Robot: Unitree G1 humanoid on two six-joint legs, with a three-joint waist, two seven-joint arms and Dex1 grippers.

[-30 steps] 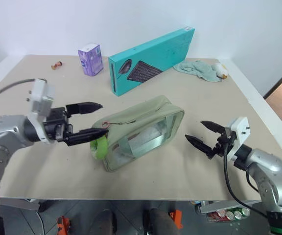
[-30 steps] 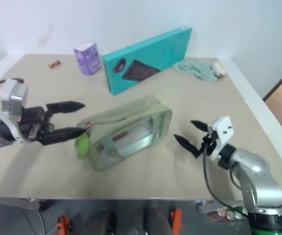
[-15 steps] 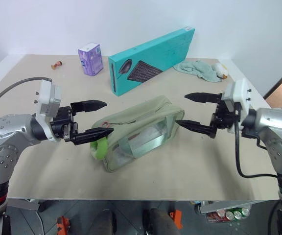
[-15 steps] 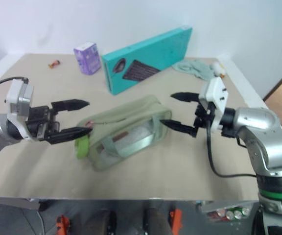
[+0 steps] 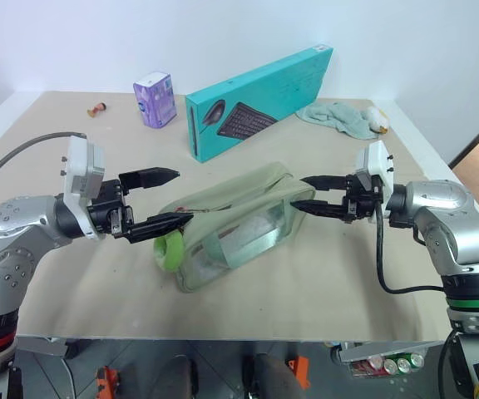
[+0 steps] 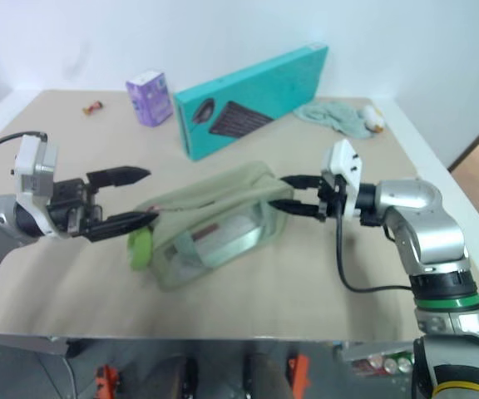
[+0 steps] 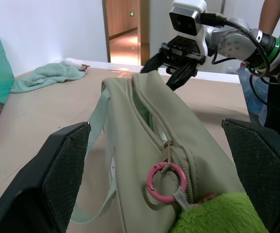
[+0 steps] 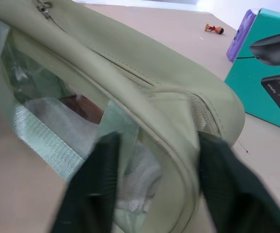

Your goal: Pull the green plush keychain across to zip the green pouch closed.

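Desk's got a teal keyboard box (image 5: 260, 101) propped toward the far edge, a purple carton (image 5: 155, 100) beside it, and a crumpled teal cloth (image 5: 337, 117) near the far right corner. The green pouch (image 5: 233, 223) sits mid-desk, pale sage with clear sides, zipper partly open. The green plush keychain (image 5: 170, 248), fuzzy lime with a pink loop, hangs at its left end. Left hand (image 5: 170, 198) is level, spread wide, fingers either side of that end. Right hand (image 5: 304, 192) is narrowed around the pouch's right end corner.

Two head views look down over the bench (image 5: 73, 283); each wrist view sits close at opposite ends of the green pouch (image 5: 235, 223), facing along it toward the other
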